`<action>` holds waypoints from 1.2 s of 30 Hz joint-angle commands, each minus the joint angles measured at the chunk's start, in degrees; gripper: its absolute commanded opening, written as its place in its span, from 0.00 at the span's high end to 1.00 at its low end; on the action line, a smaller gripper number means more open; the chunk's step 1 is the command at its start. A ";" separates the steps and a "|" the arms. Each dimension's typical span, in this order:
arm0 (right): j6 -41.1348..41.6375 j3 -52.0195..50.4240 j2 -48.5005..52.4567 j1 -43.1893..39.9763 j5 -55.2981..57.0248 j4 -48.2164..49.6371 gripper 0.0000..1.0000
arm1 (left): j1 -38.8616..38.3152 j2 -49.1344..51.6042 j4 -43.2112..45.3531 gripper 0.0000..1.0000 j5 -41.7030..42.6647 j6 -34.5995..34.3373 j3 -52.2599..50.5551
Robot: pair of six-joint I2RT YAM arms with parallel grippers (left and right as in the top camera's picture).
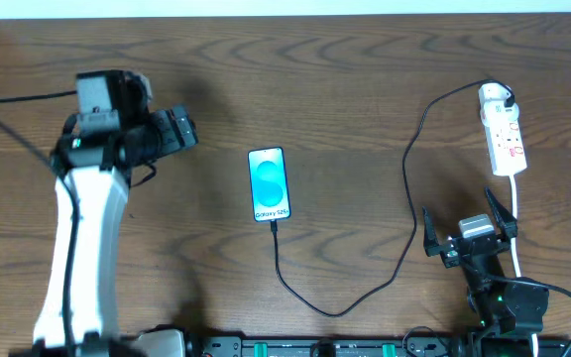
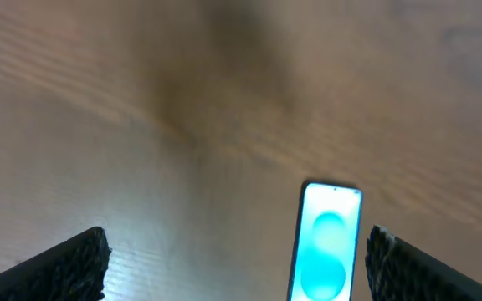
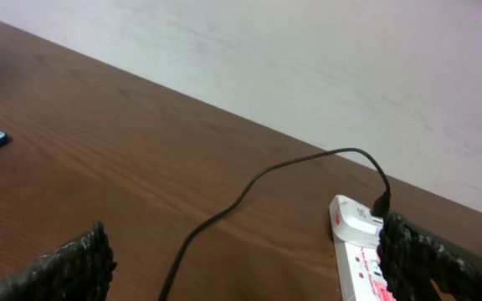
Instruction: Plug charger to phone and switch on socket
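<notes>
The phone lies flat mid-table, blue screen up, white text band at its near end. The charger cable runs from the phone's near end in a loop and up to its black plug in the far end of the socket, a white strip at the right. My left gripper is open, hovering left of the phone, which shows in the left wrist view. My right gripper is open, just near of the socket. The right wrist view shows the cable and socket.
The socket's thick white cord runs toward the near edge past my right gripper. A pale wall lies beyond the table's far edge. The left arm's black cable loops at the far left.
</notes>
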 commanded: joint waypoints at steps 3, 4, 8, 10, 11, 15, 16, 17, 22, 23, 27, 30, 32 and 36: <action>-0.02 -0.15 -0.52 0.33 -0.57 -0.09 0.01 | 0.04 -9.70 3.85 0.03 0.48 7.87 -4.74; 0.00 -0.15 -0.52 0.33 -0.57 -0.09 0.01 | -0.09 -11.56 4.50 0.03 0.83 9.42 -5.99; -0.02 -0.15 -0.52 0.33 -0.57 -0.09 0.01 | -0.17 -19.21 9.33 0.03 0.90 12.66 -12.55; -0.02 -0.15 -0.52 0.33 -0.57 -0.09 0.01 | -0.17 -23.04 13.29 0.03 0.90 13.03 -16.31; -0.02 -0.15 -0.52 0.33 -0.57 -0.09 0.01 | -0.17 -24.87 15.28 0.03 0.90 13.03 -18.18; -0.02 -0.15 -0.52 0.33 -0.57 -0.09 0.01 | -0.17 -33.94 24.28 0.03 0.94 13.33 -27.47; -0.02 -0.15 -0.52 0.33 -0.57 -0.09 0.01 | -0.17 -36.57 26.36 0.03 1.36 13.92 -30.05; -0.02 -0.15 -0.52 0.33 -0.57 -0.09 0.01 | -0.17 -38.88 27.91 0.03 2.29 15.63 -32.20; -0.02 -0.15 -0.52 0.33 -0.57 -0.09 0.01 | -0.17 -50.16 36.11 0.03 4.94 23.56 -42.97; -0.02 -0.15 -0.52 0.33 -0.57 -0.09 0.01 | -0.17 -52.11 37.31 0.03 4.50 23.56 -44.78; -0.02 -0.15 -0.52 0.33 -0.57 -0.09 0.01 | -0.20 -58.51 39.98 0.03 2.51 23.45 -50.97; -0.02 -0.15 -0.52 0.33 -0.57 -0.09 0.01 | -0.17 -62.05 41.13 0.03 2.14 23.45 -54.97; -0.02 -0.15 -0.52 0.33 -0.57 -0.09 0.01 | -0.17 -63.82 41.31 0.03 2.14 23.45 -57.11; -0.02 -0.15 -0.52 0.33 -0.57 -0.09 0.01 | -0.17 -67.56 41.38 0.03 2.08 23.47 -61.07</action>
